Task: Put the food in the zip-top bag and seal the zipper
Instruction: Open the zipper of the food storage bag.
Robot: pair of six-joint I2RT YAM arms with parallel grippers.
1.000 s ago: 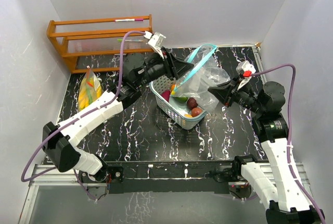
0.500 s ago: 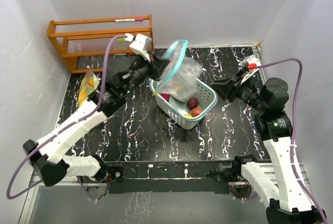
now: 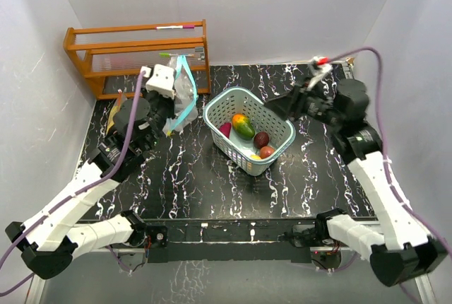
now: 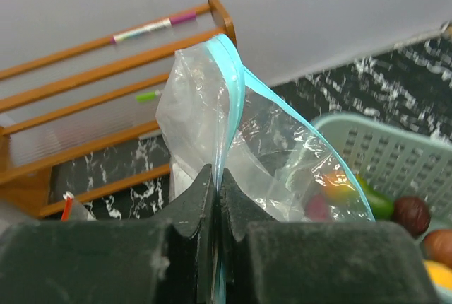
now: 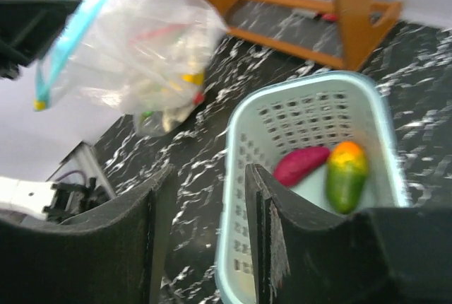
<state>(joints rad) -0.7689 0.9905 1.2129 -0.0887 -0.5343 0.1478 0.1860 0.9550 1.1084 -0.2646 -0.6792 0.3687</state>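
Note:
My left gripper (image 3: 169, 107) is shut on the teal zipper edge of the clear zip-top bag (image 3: 182, 90) and holds it in the air left of the basket. In the left wrist view the jaws (image 4: 214, 173) pinch the zipper strip and the bag (image 4: 268, 148) hangs beyond them. The pale teal basket (image 3: 282, 126) holds the green-orange mango (image 3: 242, 126), a magenta piece (image 3: 225, 129), a dark red round fruit (image 3: 261, 139), a red-orange one (image 3: 267, 152) and a bit of yellow. My right gripper (image 3: 271, 106) is open and empty over the basket's far right rim (image 5: 304, 88); the mango (image 5: 345, 173) shows below.
A wooden rack (image 3: 134, 53) stands at the back left, close behind the held bag. A second bag with yellow food (image 3: 120, 106) lies on the table at the left, partly hidden by my left arm. White walls close in on three sides.
My left gripper has carried the bag from over the basket to the left, near the rack. My right gripper has let go of the bag and moved back and left over the basket's rim.

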